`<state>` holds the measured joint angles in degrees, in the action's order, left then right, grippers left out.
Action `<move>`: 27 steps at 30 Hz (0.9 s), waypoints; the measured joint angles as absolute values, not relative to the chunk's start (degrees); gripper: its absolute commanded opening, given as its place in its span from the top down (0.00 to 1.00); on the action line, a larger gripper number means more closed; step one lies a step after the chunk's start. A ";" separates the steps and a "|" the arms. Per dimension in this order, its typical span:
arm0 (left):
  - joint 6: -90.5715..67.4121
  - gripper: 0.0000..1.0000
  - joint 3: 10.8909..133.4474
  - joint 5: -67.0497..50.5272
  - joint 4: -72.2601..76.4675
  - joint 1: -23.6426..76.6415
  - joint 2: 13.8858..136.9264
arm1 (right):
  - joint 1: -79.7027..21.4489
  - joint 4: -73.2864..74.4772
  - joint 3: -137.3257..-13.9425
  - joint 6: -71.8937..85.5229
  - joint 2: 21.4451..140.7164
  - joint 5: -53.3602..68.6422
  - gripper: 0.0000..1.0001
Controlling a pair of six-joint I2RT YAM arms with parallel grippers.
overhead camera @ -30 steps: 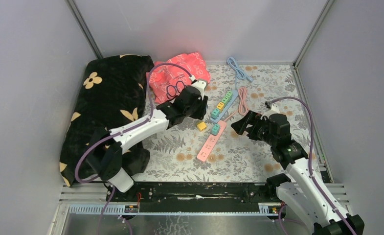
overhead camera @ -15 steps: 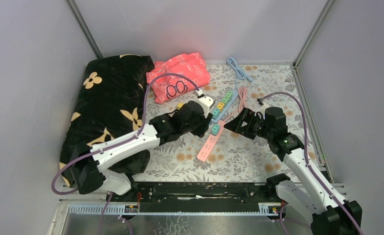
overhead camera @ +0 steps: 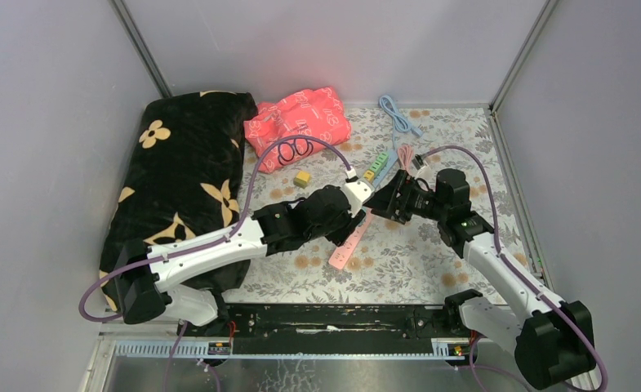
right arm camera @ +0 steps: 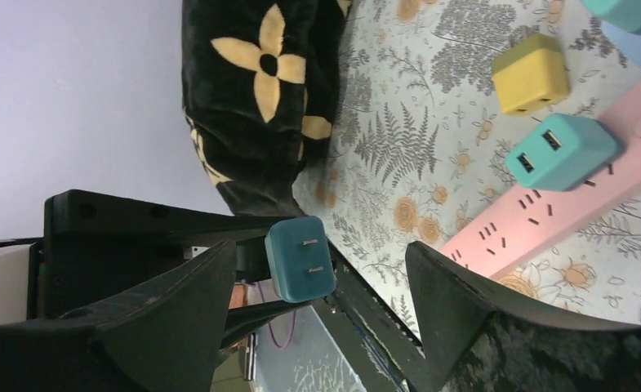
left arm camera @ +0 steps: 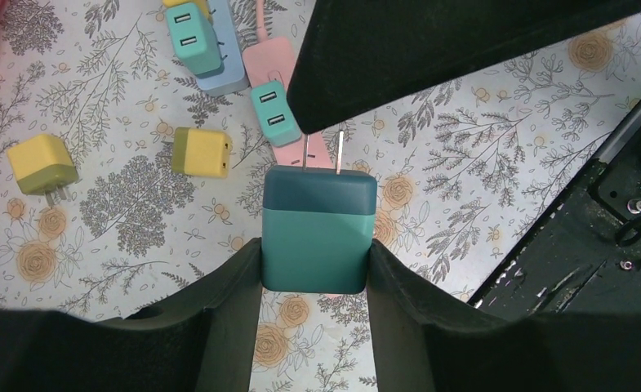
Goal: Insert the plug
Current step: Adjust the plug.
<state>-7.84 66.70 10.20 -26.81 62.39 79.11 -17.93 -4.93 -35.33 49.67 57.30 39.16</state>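
- At the far left lies a black cushion [overhead camera: 182,171], soft cloth printed with cream flowers. Just beside it is a crumpled red bag [overhead camera: 300,122].
- Two yellow cube plugs [left arm camera: 43,163] lie loose on the floral tablecloth [overhead camera: 464,147], apart from both strips.
- The left gripper [left arm camera: 318,273] pinches the teal plug [left arm camera: 319,216] by its flat sides and holds it above the table near the pink power strip [right arm camera: 537,220]. The plug is a rounded matte block with a darker cap and a paler body. Its two thin metal prongs point away from the fingers.
- The pink power strip is long, flat and smooth, with rows of paired slots. One pale teal charger [right arm camera: 562,151] is already seated in it.
- I judge the plug is grasped and carried but not yet inserted. The next move may call for closing the right gripper on the plug, then letting go with the left.
- The right gripper [overhead camera: 386,200] has its fingers spread wide and holds nothing. It faces the prongs from close by, perhaps to steady the strip or take the plug; I cannot tell which.
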 measured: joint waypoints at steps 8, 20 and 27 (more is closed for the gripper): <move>-7.31 0.71 66.67 10.52 -26.13 62.65 79.11 | -19.27 -12.67 -33.41 52.80 61.36 44.18 0.24; -6.81 0.70 66.30 10.52 -23.97 63.02 79.09 | -21.93 -19.97 -31.18 55.48 63.35 48.16 0.67; -7.01 0.46 63.86 10.11 -21.76 63.07 76.93 | -22.15 -23.90 -30.00 56.73 63.33 49.28 0.81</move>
